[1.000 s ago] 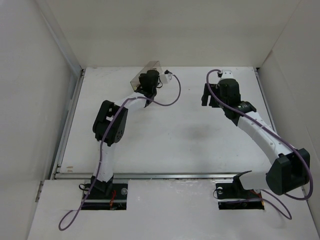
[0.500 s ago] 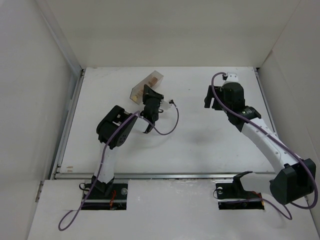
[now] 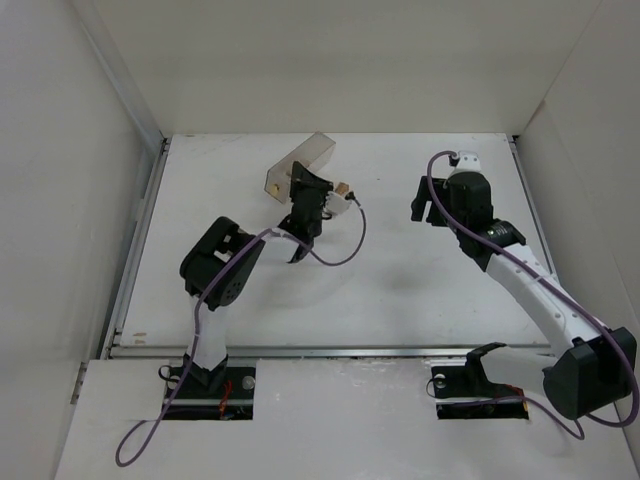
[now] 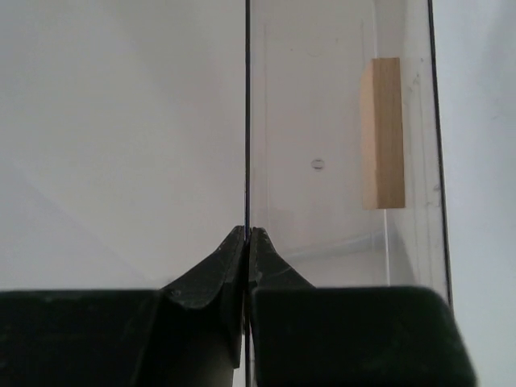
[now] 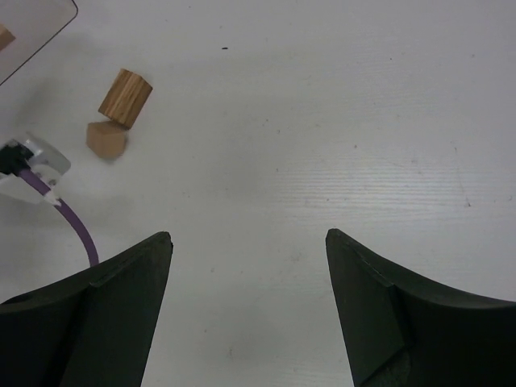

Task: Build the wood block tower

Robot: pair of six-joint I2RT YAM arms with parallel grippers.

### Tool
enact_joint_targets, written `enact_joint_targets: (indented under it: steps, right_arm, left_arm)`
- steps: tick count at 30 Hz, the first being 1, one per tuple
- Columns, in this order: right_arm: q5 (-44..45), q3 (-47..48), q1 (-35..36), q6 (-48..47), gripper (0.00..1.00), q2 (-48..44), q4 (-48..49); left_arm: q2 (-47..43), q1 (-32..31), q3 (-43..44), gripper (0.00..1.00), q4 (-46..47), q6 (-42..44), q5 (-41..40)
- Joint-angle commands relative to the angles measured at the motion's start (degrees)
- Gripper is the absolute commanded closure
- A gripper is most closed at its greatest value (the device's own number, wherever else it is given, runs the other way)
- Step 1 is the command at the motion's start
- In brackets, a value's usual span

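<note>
No tower stands; the wood blocks lie loose. Two light-tan blocks [image 5: 124,97] lie touching on the table, also seen in the top view [image 3: 340,188]. My left gripper [image 3: 301,180] is shut on a thin wall of the clear plastic box [image 3: 312,152] and holds it tilted; the pinch shows in the left wrist view [image 4: 247,235]. One block [image 4: 382,133] is still inside the box. My right gripper [image 5: 248,242] is open and empty above bare table, to the right of the two blocks, and shows in the top view [image 3: 424,208].
The left arm's purple cable [image 3: 345,240] runs along the raised arm to its gripper, and its connector [image 5: 32,165] shows just below the two blocks in the right wrist view. White walls [image 3: 130,110] enclose the table on the left, back and right.
My left gripper pulled the box nearer and tipped it; two blocks now lie on the table beside it. My right arm drifted slightly right and nearer.
</note>
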Motion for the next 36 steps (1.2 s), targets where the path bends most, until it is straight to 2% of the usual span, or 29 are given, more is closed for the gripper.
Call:
enact_joint_targets:
  steps: [1, 2, 3, 5, 9, 12, 14, 17, 18, 19, 21, 22, 23, 24, 26, 32, 36]
  right_arm:
    - [0.8, 0.0, -0.3, 0.6, 0.17, -1.9, 2.5]
    - [0.8, 0.0, -0.3, 0.6, 0.17, -1.9, 1.9]
    - [0.2, 0.0, -0.3, 0.6, 0.17, -1.9, 1.9]
    - [-0.4, 0.0, -0.3, 0.6, 0.17, -1.9, 1.9]
    - [-0.9, 0.0, -0.3, 0.6, 0.17, -1.9, 1.9]
    - [-0.9, 0.0, -0.3, 0.6, 0.17, -1.9, 1.9]
    - [-0.9, 0.0, -0.3, 0.6, 0.17, -1.9, 1.9]
    - [-0.9, 0.6, -0.3, 0.6, 0.17, -1.9, 1.9]
    - [-0.9, 0.6, -0.3, 0.6, 0.17, -1.9, 1.9]
    - [-0.9, 0.6, -0.3, 0.6, 0.17, -1.9, 1.9]
    - [-1.4, 0.6, -0.3, 0.6, 0.17, -1.9, 1.9]
    - [-1.4, 0.6, -0.3, 0.6, 0.17, -1.9, 1.9]
    - [-1.4, 0.6, -0.3, 0.6, 0.17, -1.9, 1.9]
    - [-1.4, 0.6, -0.3, 0.6, 0.17, -1.9, 1.9]
    - [-1.4, 0.6, -0.3, 0.6, 0.17, -1.9, 1.9]
    - [-1.4, 0.0, -0.3, 0.6, 0.17, -1.9, 1.9]
    - [-1.4, -0.5, -0.3, 0.6, 0.17, -1.9, 1.9]
  left_arm:
    - [-9.9, -0.9, 12.0, 1.00, -35.5, -22.6, -4.7]
    - [-10.5, -0.9, 19.9, 1.00, -45.9, -37.9, -2.6]
    - [-10.5, -0.9, 22.2, 1.00, -52.1, -42.1, 0.5]
    - [-10.5, -0.9, 23.3, 1.00, -59.2, -45.9, 1.3]
    - [-11.1, -0.3, 24.5, 1.00, -65.8, -53.3, 5.9]
    - [-11.1, 0.2, 23.0, 1.00, -65.0, -55.0, 4.5]
    - [-11.1, -1.0, 19.6, 1.00, -59.4, -51.1, -1.7]
    - [-11.7, -2.3, 12.4, 1.00, -44.7, -39.7, -8.4]
    - [-11.7, -2.3, 9.9, 1.00, -31.1, -34.8, -9.9]
    - [-11.7, -3.0, 4.3, 1.00, -22.8, -22.6, -10.8]
    - [-10.9, -3.0, -0.3, 1.00, -7.2, -10.3, -10.1]
    - [-10.2, -3.0, -1.7, 1.00, 4.9, -5.1, -9.4]
    - [-9.6, -3.0, -3.5, 1.00, 9.3, -0.8, -8.6]
    - [-9.1, -3.0, -3.5, 1.00, 12.6, 5.6, -7.2]
    - [-8.3, -3.6, -4.2, 1.00, 18.0, 9.8, -6.6]
    - [-8.3, -3.6, -4.8, 1.00, 21.4, 15.9, -4.0]
    - [-8.3, -3.6, -8.1, 1.00, 25.1, 19.6, 0.2]
